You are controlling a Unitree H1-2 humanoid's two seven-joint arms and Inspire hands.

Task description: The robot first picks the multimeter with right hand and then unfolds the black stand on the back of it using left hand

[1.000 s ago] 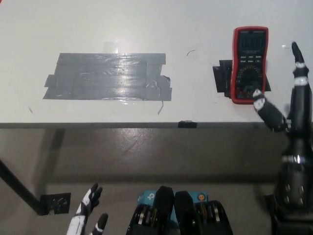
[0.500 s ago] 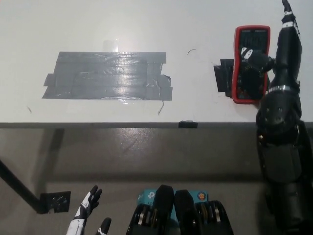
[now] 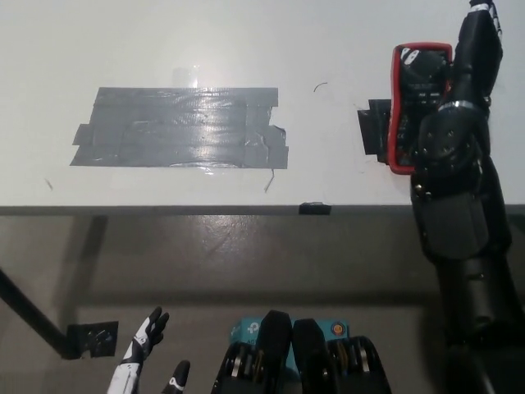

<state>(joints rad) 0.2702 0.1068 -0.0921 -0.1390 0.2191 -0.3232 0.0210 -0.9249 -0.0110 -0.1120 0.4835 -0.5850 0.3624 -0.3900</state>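
Note:
The multimeter, red-cased with a dark face, lies flat on the white table at the far right, on a patch of black tape. My black right arm reaches up over the table's front edge. The right hand lies along the multimeter's right side and covers its right edge. It does not grip the case. My white left hand rests low at the bottom left, below the table, open with its fingers apart.
A wide patch of grey tape is stuck on the table's left half. A small black tab sits on the front edge. A dark table leg slants down at the lower left.
My right arm has pushed forward and leftward, so the forearm now covers the multimeter's lower right. The hand has gone from beside the meter to over its right side. The left hand stayed still.

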